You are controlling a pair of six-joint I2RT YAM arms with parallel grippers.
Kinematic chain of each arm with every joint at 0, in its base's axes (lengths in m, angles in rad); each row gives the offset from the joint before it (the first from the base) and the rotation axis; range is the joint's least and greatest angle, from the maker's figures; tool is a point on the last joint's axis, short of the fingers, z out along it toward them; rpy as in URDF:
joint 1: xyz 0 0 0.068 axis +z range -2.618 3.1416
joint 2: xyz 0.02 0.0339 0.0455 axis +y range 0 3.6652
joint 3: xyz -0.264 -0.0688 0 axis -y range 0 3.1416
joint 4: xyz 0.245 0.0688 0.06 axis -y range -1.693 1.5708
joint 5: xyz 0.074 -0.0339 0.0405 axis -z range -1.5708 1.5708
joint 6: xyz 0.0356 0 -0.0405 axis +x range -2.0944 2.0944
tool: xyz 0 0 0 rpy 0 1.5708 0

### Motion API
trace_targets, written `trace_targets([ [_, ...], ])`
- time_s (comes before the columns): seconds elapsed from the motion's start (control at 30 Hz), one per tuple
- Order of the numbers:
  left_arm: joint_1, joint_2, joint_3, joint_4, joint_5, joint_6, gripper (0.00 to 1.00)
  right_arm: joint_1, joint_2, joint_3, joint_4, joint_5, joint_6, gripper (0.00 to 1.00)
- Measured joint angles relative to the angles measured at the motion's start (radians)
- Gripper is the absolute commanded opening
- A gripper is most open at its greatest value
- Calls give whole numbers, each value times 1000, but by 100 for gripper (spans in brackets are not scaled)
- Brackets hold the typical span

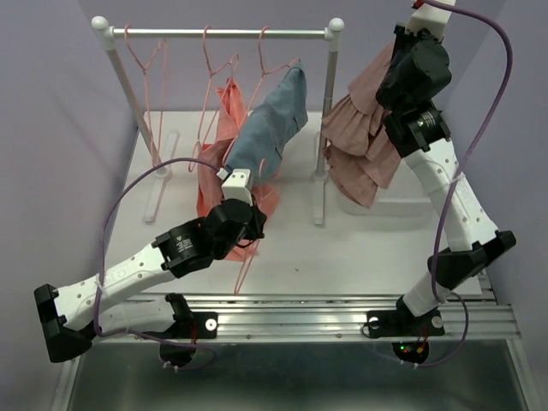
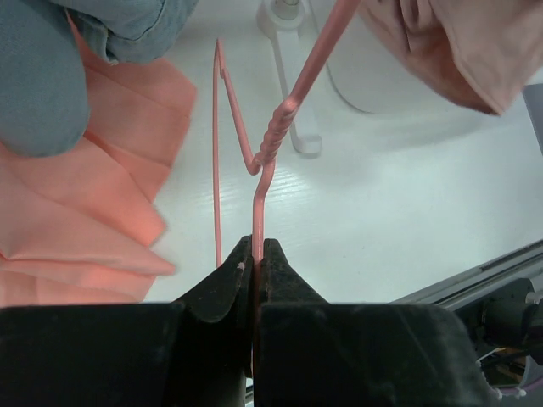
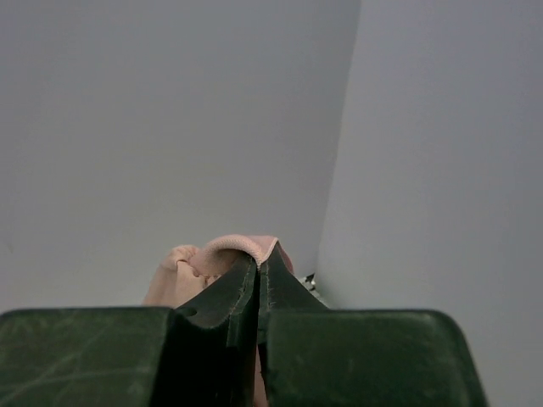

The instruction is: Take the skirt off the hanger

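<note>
Now the skirt (image 1: 366,128) is being held up at the far right of the rack (image 1: 218,32), just outside its right post. The right gripper (image 3: 257,259) is being kept clenched on a fold of the pink fabric at the skirt's upper end. Over on the left, the pink wire hanger (image 2: 270,148) is being pinched just below its twisted neck by the left gripper (image 2: 257,248), jaws shut tight on the wire. It is being held low over the table (image 2: 382,212), beside the orange cloth (image 2: 93,195) and the blue garment (image 1: 274,120).

No skirt fabric is being seen on that wire, so the separating step is being judged as all but done. What is being called for next is a lowering of the skirt into the white tub and a release, with the ruffles being watched for a snag on the rack post.

The skirt's long axis is being carried close to vertical, with the gripped end pointing up. The tiered ruffles and hem are pointing down toward the table, slanted a little toward the rack.
</note>
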Motion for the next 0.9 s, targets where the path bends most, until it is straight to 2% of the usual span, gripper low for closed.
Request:
trace_targets([
  [0.13, -6, 14, 0, 22, 10, 14, 0, -63, 58, 92, 1, -37, -28, 1],
  [0.27, -7, 31, 0, 32, 13, 29, 0, -82, 41, 63, 18, -56, -32, 1],
  [0.53, -10, 62, 8, 56, 0, 40, 0, -145, -113, -281, 35, -103, 57, 1],
  [0.9, -10, 122, 93, 86, -39, 53, 0, -304, -132, -660, 36, -194, 292, 1],
])
